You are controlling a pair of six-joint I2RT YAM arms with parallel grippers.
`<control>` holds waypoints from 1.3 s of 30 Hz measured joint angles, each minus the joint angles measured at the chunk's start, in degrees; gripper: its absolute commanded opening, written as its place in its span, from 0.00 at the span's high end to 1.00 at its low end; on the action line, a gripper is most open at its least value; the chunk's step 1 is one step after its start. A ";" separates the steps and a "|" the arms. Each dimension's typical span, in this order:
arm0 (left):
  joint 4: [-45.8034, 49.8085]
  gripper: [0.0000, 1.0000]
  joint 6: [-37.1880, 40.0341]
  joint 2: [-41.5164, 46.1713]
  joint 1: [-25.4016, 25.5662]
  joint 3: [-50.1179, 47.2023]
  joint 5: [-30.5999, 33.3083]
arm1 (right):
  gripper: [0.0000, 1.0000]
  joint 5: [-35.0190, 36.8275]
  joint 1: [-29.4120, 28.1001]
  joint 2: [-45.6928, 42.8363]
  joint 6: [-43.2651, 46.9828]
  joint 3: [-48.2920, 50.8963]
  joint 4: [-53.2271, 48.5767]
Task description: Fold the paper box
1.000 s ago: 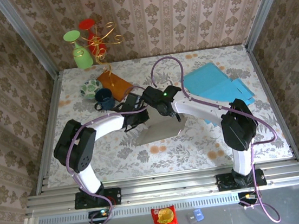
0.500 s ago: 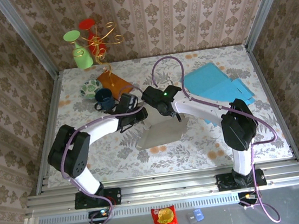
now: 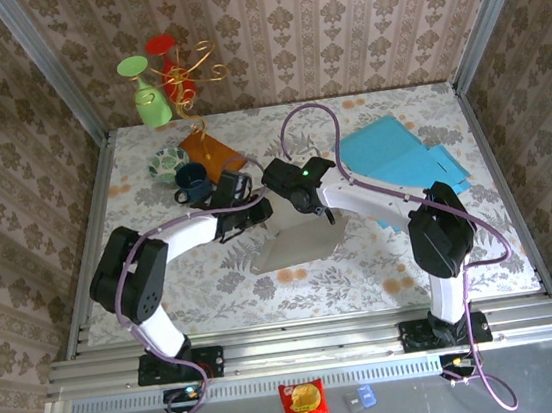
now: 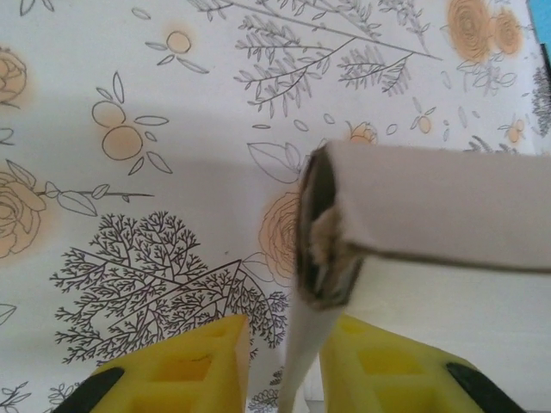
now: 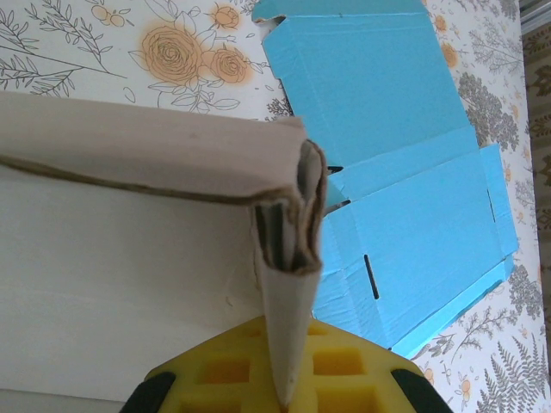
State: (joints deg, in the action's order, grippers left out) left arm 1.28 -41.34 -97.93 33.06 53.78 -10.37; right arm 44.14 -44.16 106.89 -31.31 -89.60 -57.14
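The paper box (image 3: pixel 298 248) is pale grey-white card, half folded, in the middle of the flowered table. Its double-walled rim (image 4: pixel 430 206) runs across the left wrist view, and its end wall hangs down between my left gripper (image 4: pixel 286 325) fingers. The left finger (image 4: pixel 185 366) stands apart from that wall, the other lies against it, so the gripper is open. In the top view my left gripper (image 3: pixel 254 212) is at the box's far left corner. My right gripper (image 3: pixel 320 213) is at the far right corner. It (image 5: pixel 288 327) is shut on the box's other end wall (image 5: pixel 284 284).
A flat blue card sheet (image 3: pixel 401 161) lies right of the box, close behind my right gripper (image 5: pixel 405 163). At the back left stand a dark mug (image 3: pixel 192 181), a patterned bowl (image 3: pixel 166 162), a brown board (image 3: pixel 212 154), a green vase (image 3: pixel 147 96) and a gold wire stand (image 3: pixel 190 76).
My left gripper let go of the box's wall, opened wide, then narrowed again around it. The left arm's elbow swung left. The right gripper kept its hold.
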 measured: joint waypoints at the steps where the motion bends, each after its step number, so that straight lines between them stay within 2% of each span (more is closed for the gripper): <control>1: 0.04 0.84 0.20 -0.42 0.04 0.04 0.02 | 1.00 -0.02 0.02 0.00 0.00 0.00 0.00; 3: 0.20 0.97 0.57 -1.07 0.35 0.74 0.11 | 1.00 -0.39 0.02 0.00 0.02 0.00 0.11; 4: 0.48 1.00 0.81 -1.11 0.70 1.09 0.50 | 1.00 -0.42 0.02 0.00 0.02 0.00 0.02; 6: 0.92 0.99 1.05 -1.11 1.07 1.42 1.40 | 1.00 -0.46 0.02 0.00 0.02 0.00 0.00; 9: 1.77 0.78 1.20 -1.11 1.42 1.86 2.10 | 1.00 -0.68 0.15 0.07 -0.02 0.00 -0.02; 13: 4.96 0.63 1.33 -1.07 1.75 3.04 3.58 | 1.00 -1.05 0.98 0.48 -0.52 0.00 -0.76; 16: 7.45 0.56 1.31 -0.28 1.75 4.24 3.67 | 1.00 -2.08 2.16 1.25 -1.09 -0.02 -1.22; 25: 13.16 0.59 0.42 8.61 -0.90 6.82 2.03 | 1.00 -8.70 6.88 3.76 -6.10 -0.07 -3.30; 35: 21.42 0.66 1.07 17.18 -12.28 8.63 0.61 | 1.00 -24.79 18.97 2.84 -20.09 6.56 -2.91; 39: 24.00 0.67 1.31 20.06 -13.62 6.45 -0.26 | 1.00 -31.65 20.33 0.55 -28.17 10.19 -1.29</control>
State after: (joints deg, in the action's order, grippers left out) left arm 25.28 -40.03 -77.87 19.44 60.23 -10.63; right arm 12.49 -23.83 107.44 -59.48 -79.42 -58.43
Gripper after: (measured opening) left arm 0.332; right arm 0.070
